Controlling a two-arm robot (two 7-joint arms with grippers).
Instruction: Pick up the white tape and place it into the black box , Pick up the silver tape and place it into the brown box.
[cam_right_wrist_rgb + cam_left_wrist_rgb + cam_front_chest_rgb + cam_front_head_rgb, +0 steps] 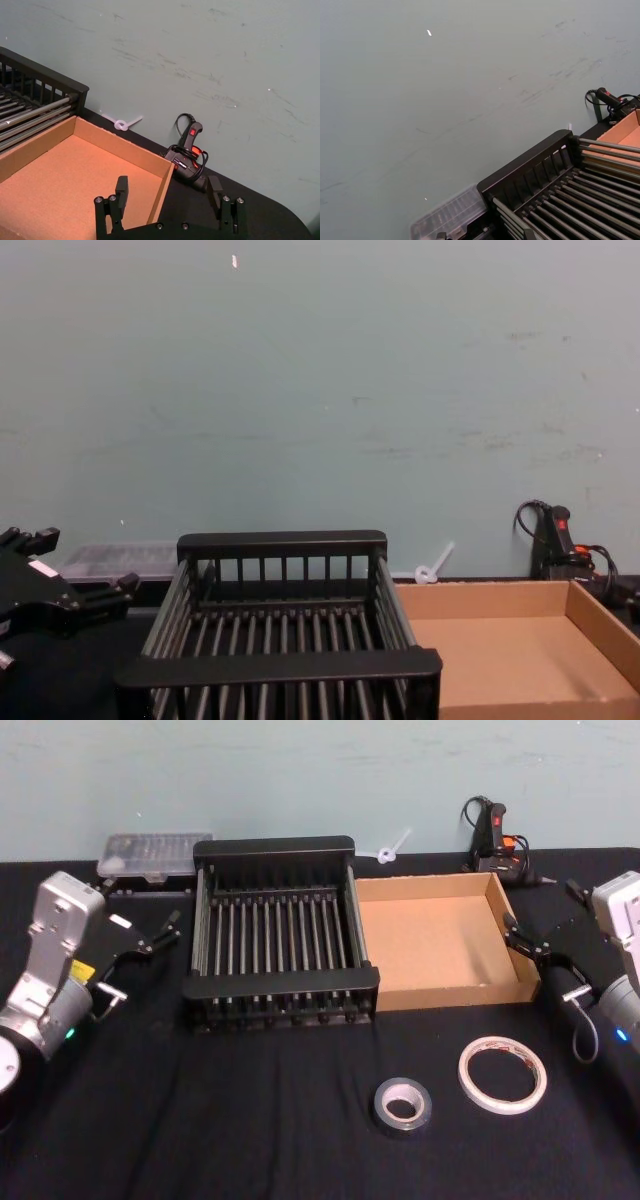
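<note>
Nothing has been picked up yet, so we judge we are at the very start, with the first reach to the white tape the step in hand. We take the black box (281, 930) as our landmark: it sits empty at mid-table, and the brown box (440, 942), also empty, touches its right side. To the left of the black box our left gripper (148, 933) hangs above the cloth with its jaws spread and nothing between them; beyond the brown box's right wall our right gripper (528, 942) hovers likewise, jaws wide apart and empty. Behind the black box's left corner lies a clear case (155, 856), and behind the brown box a corded tool (497, 842) rests against the wall, with a small white plastic piece (390, 850) between them. The white tape (502, 1074) lies flat in front of the brown box, nearer us, and the silver tape (401, 1104) lies just left of it, in front of the black box's right corner. The right gripper must swing back toward us and drop over the white roll's rim, then carry it across the brown box; the silver roll beside it leaves little room for the fingers.
</note>
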